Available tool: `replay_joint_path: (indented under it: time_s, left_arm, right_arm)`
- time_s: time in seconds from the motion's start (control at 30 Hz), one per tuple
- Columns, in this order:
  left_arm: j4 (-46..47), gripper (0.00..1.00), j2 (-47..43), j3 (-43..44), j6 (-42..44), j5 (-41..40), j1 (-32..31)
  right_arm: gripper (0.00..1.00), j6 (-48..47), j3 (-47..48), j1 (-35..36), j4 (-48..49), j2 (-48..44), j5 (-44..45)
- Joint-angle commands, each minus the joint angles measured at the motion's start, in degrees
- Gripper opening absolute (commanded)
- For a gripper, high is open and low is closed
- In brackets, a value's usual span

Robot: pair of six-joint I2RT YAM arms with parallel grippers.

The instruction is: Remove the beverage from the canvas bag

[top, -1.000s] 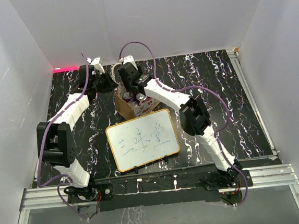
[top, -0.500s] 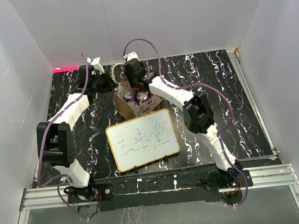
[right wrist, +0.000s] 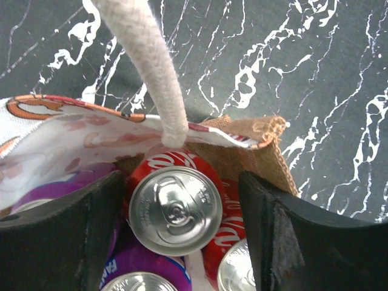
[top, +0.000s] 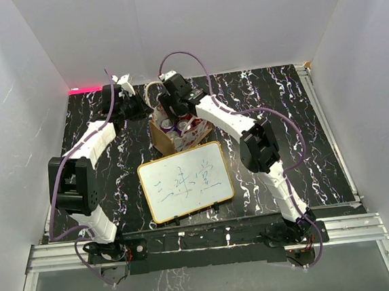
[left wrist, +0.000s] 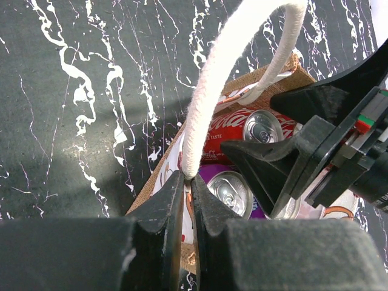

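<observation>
Your left fingers (left wrist: 159, 213) are clamping the handle (left wrist: 206, 79) of the canvas bag (right wrist: 259, 156); right fingers (right wrist: 60, 233), spread, are straddling the red can (right wrist: 174, 210). Closing them looks next.

My fingers (left wrist: 173, 206) are pinched tight on the cream rope handle (left wrist: 212, 73) of the canvas bag (left wrist: 242, 85), above the black veined desk (left wrist: 73, 91). Inside sit a red can (left wrist: 264, 126) and a purple can (left wrist: 229, 191). The right arm's fingers (left wrist: 273, 167) are spread either side of the red one.
</observation>
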Motion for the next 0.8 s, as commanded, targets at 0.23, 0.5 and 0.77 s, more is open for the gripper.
replay_joint_path:
  time_s: [0.23,0.5,0.77]
  left_arm:
    - [-0.85,0.06,-0.15,1.61,-0.01,0.88,0.38]
    - [-0.98,0.06,-0.24,1.72,0.01,0.88,0.36]
    - [-1.02,0.06,-0.33,1.67,0.1,0.71,0.44]
  right_arm:
    - [0.85,-7.56,5.21,-0.23,-10.99,0.86,-7.65]
    - [0.83,-8.63,6.99,-0.16,-12.4,4.73,-7.62]
    - [0.72,-9.41,8.67,-0.24,-10.86,8.11,-6.94]
